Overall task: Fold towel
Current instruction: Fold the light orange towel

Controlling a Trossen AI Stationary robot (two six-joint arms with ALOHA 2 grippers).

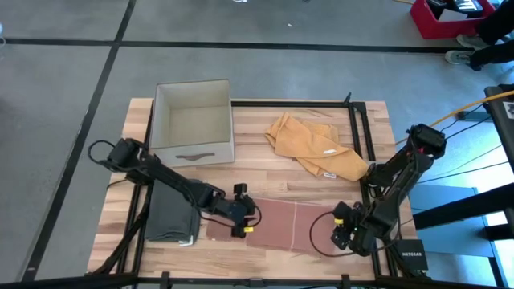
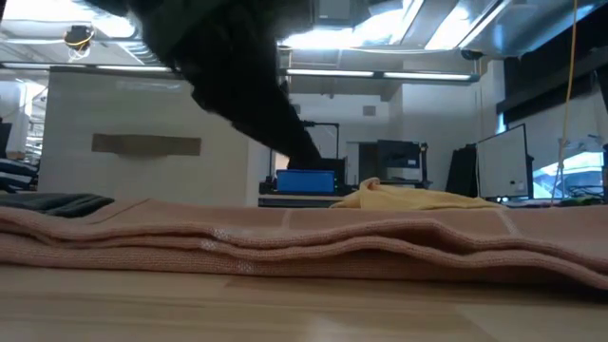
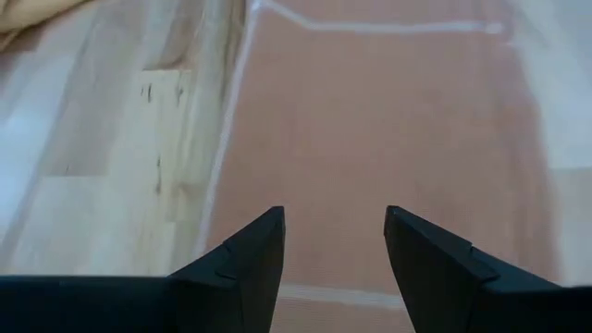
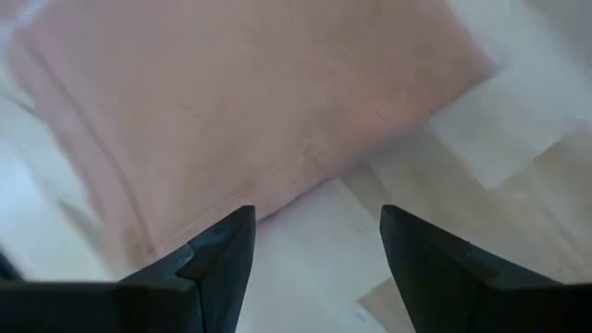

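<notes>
A pinkish-brown towel (image 1: 285, 225) lies folded flat on the wooden table near its front edge. The low view shows it as several stacked layers (image 2: 304, 242). My left gripper (image 1: 243, 210) hovers open over the towel's left end, and the cloth (image 3: 370, 120) fills the space beyond its fingers with nothing between them. My right gripper (image 1: 341, 227) stands open at the towel's right end, pointing steeply down. Its fingers are above bare wood just off a towel corner (image 4: 250, 102).
A grey fabric box (image 1: 193, 120) stands at the back left. A crumpled yellow towel (image 1: 313, 144) lies at the back right, and a folded dark grey towel (image 1: 171, 213) at the front left. Black frame rails (image 1: 357, 120) run along the table's edges.
</notes>
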